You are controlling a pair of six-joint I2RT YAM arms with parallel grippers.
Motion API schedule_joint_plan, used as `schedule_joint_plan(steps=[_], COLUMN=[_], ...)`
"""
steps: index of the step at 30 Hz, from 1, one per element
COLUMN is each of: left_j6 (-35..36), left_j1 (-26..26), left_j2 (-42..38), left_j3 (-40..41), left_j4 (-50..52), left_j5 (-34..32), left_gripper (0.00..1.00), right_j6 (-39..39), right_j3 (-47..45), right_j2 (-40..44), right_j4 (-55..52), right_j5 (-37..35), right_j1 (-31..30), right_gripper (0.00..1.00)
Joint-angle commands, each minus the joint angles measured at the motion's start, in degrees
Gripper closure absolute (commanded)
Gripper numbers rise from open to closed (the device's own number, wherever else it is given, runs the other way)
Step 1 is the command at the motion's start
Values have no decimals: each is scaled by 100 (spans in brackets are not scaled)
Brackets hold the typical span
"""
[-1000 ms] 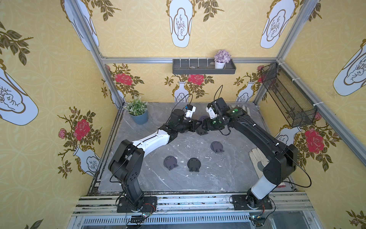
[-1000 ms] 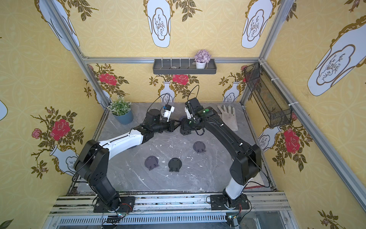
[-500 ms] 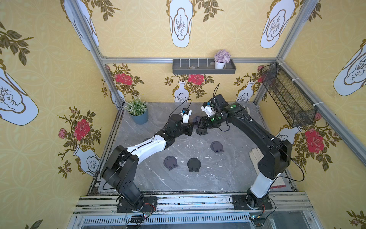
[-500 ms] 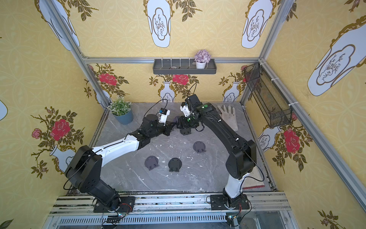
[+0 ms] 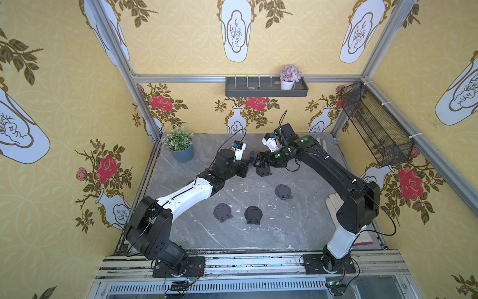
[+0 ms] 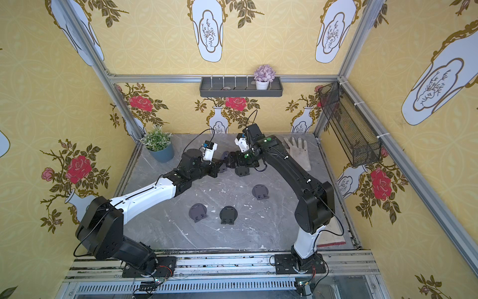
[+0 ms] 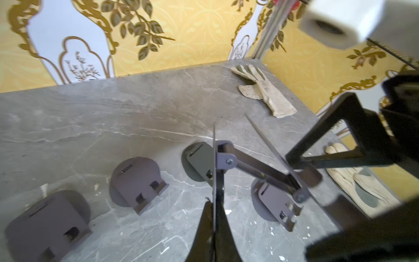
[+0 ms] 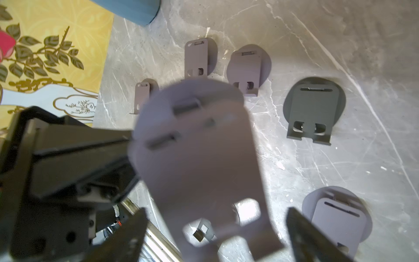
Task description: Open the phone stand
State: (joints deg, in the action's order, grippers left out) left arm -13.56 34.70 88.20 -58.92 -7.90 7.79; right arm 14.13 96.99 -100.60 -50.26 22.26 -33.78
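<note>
Yellow floral walls (image 5: 181,38) enclose a grey marble tabletop (image 5: 297,233). Near its far edge, about midway, the left hand (image 7: 214,217) pinches one thin plate of the stand (image 8: 197,147), holding it in the air. The right hand (image 8: 217,229) gapes wide, its fingers flanking the other plate without touching. Folded stands (image 5: 254,214) lie toward the middle.
</note>
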Motion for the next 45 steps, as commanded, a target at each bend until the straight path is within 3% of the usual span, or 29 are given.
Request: schedule_joint_plan(steps=[1, 14, 28, 45], left_j6=[-41, -87, -147, -516], left_j1=[2, 2, -40, -422], left_j2=[-26, -353, -555, -697], left_j3=[1, 384, 600, 925], left_j4=[69, -96, -270, -831], left_j5=[-92, 247, 750, 1167], left_gripper=[100, 100, 100, 100], right_j6=[220, 136, 143, 483], right_j3=[-74, 215, 104, -558], right_j2=[52, -319, -423, -92], right_j4=[484, 944, 1400, 2062], right_j5=[131, 194, 1128, 1781], right_j1=[-11, 51, 214, 230], right_gripper=[2, 2, 6, 9])
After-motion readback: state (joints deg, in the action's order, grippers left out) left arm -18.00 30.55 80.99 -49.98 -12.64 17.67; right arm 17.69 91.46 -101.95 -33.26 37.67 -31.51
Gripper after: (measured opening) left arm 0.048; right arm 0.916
